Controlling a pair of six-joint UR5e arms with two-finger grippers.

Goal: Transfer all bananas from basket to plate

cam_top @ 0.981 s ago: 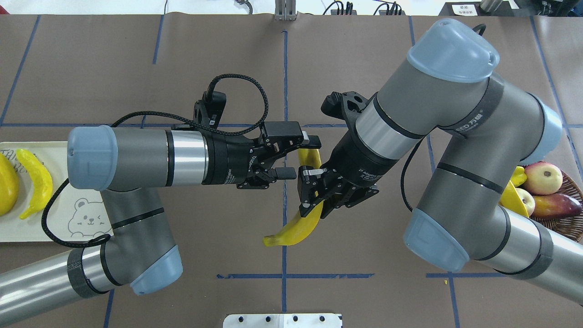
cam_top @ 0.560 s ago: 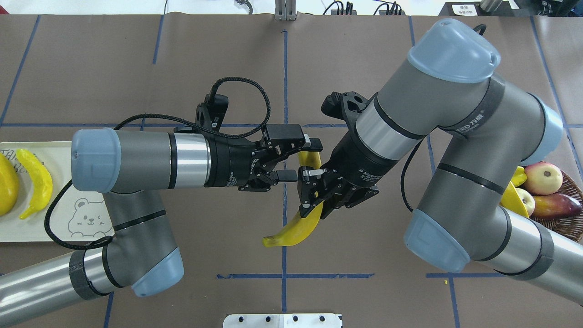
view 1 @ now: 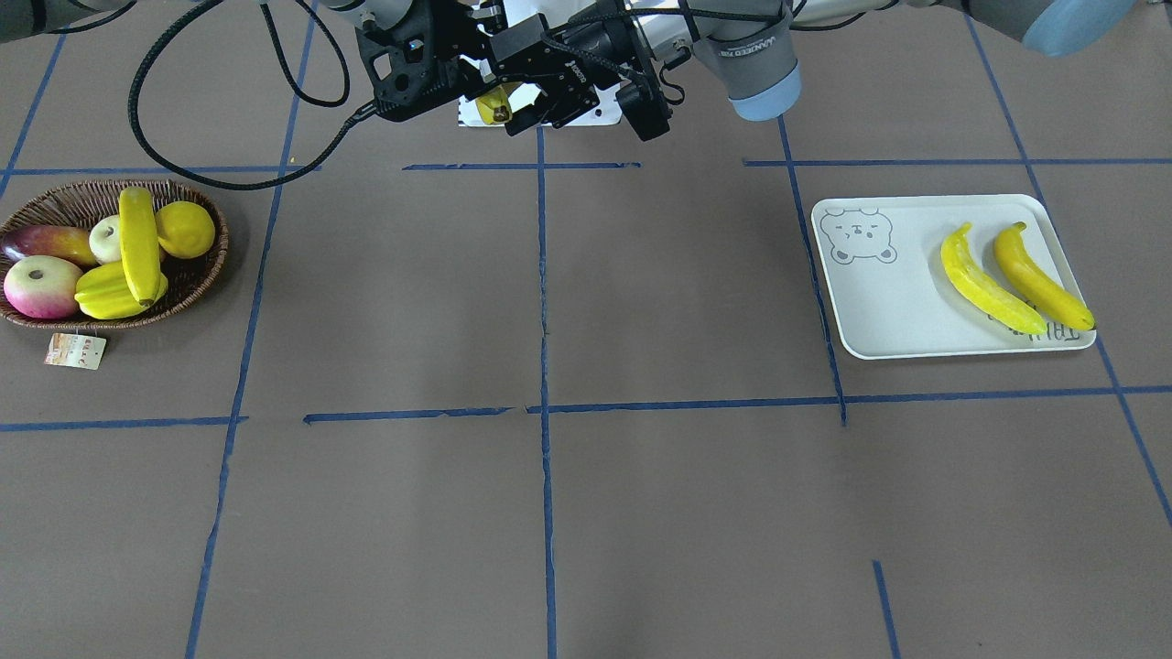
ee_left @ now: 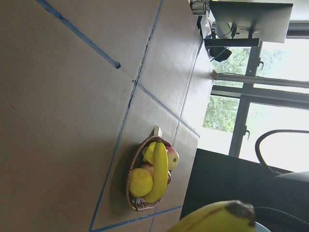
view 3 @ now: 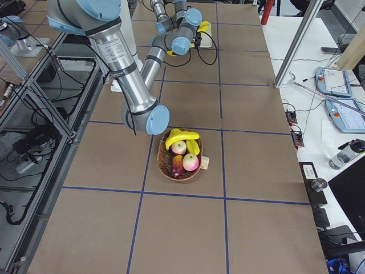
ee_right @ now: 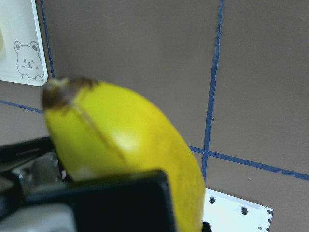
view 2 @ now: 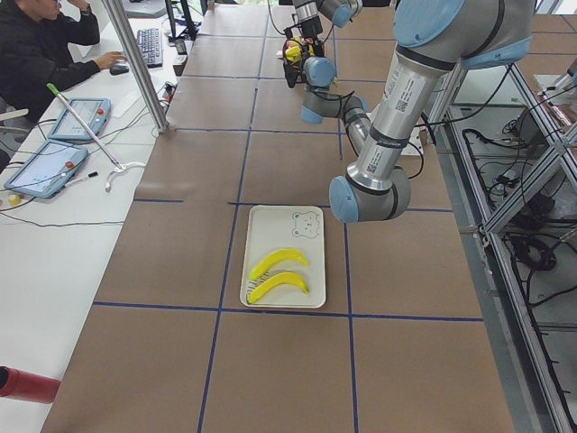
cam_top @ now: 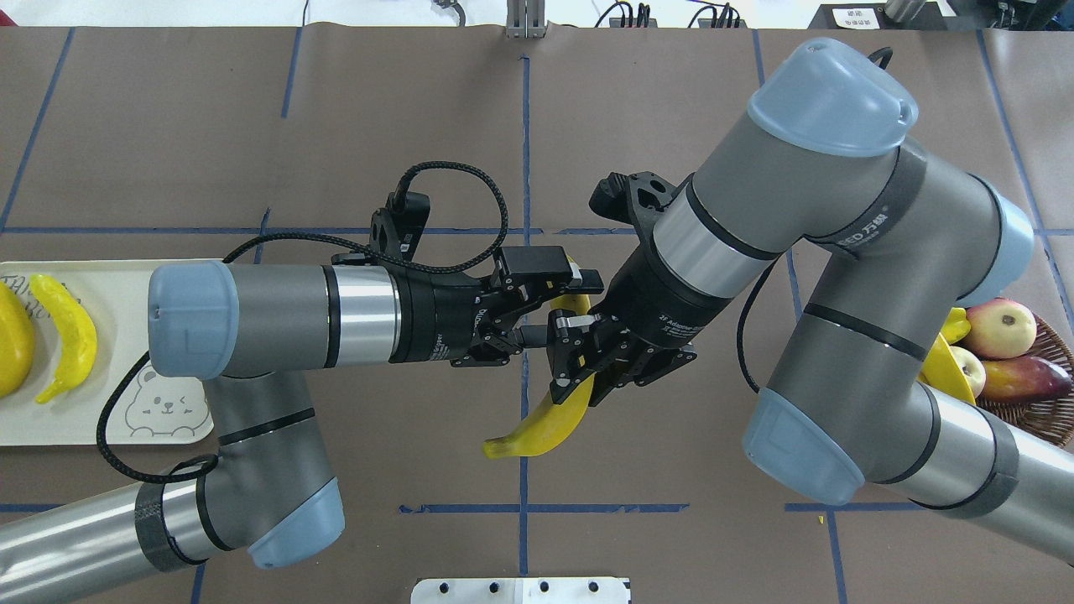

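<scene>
One banana [cam_top: 541, 419] hangs over the middle of the table [cam_top: 671, 126], clamped in the right gripper [cam_top: 570, 356]. The left gripper [cam_top: 560, 305] has its fingers apart around the banana's upper end. Two other bananas [view 1: 989, 279] lie on the plate [view 1: 879, 311], and a fourth banana [view 1: 139, 243] lies in the basket [view 1: 215, 265].

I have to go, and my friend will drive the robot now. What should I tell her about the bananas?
Right gripper: shut on the held banana, up in the air over the middle of the table.
Left gripper: open, fingers either side of that banana's upper end, not gripping.
Done: two bananas lie on the plate.
Left: finish the hand-over and put this one on the plate, then fetch the last banana lying on top of the other fruit in the basket.
</scene>
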